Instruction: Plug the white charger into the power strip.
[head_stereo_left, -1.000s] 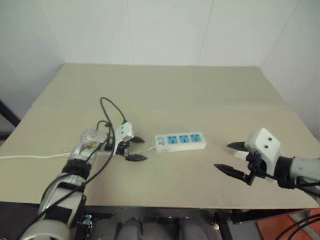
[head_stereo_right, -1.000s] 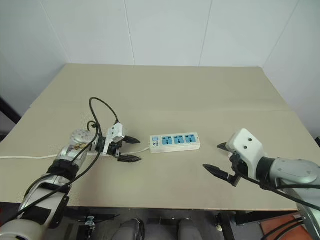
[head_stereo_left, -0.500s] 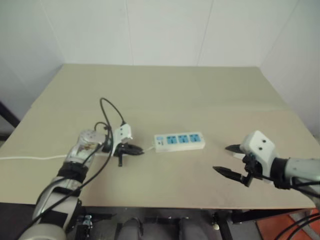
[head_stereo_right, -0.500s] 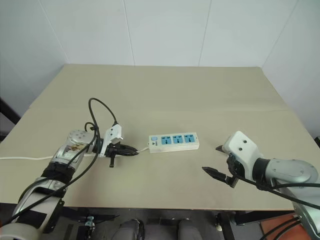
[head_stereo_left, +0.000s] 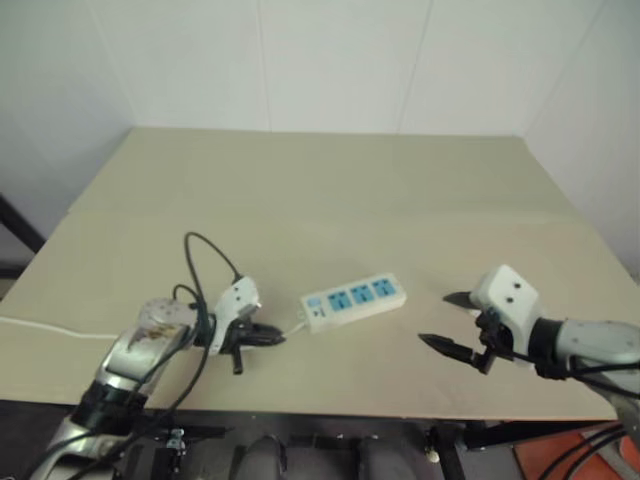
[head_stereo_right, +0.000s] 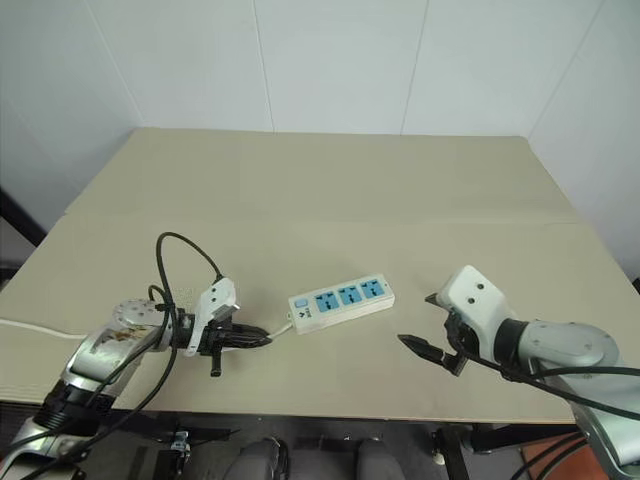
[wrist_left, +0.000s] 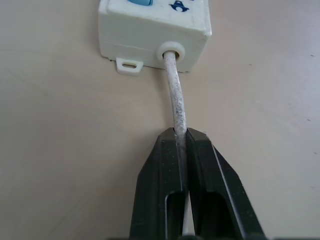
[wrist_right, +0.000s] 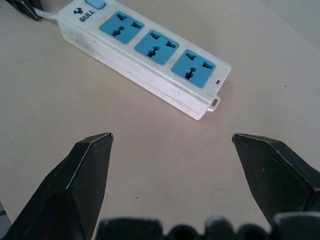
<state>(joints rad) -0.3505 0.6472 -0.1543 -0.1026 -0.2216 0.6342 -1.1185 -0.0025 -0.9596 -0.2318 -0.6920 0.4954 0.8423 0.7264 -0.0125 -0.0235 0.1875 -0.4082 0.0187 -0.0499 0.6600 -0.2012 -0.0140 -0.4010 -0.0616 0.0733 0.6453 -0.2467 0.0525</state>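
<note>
Left hand (wrist_left: 181, 145) clamped on the thin cord (wrist_left: 175, 95) beside the power strip (wrist_right: 150, 52); cord flexible, strip light, likely slides. Right hand (wrist_right: 172, 137) wide open, empty.

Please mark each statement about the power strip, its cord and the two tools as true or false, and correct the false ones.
1. The left tool is shut on the cord of the power strip. True.
2. The right tool is closed on the power strip. False: it stands open and apart from the strip, holding nothing.
3. The power strip has three blue outlets, all of them free. True.
4. The power strip lies exactly where it did a second ago. False: it has turned and come nearer to the table's front edge.
5. The left tool grips the cord far from the strip. False: it grips close to where the cord enters the strip.
</note>
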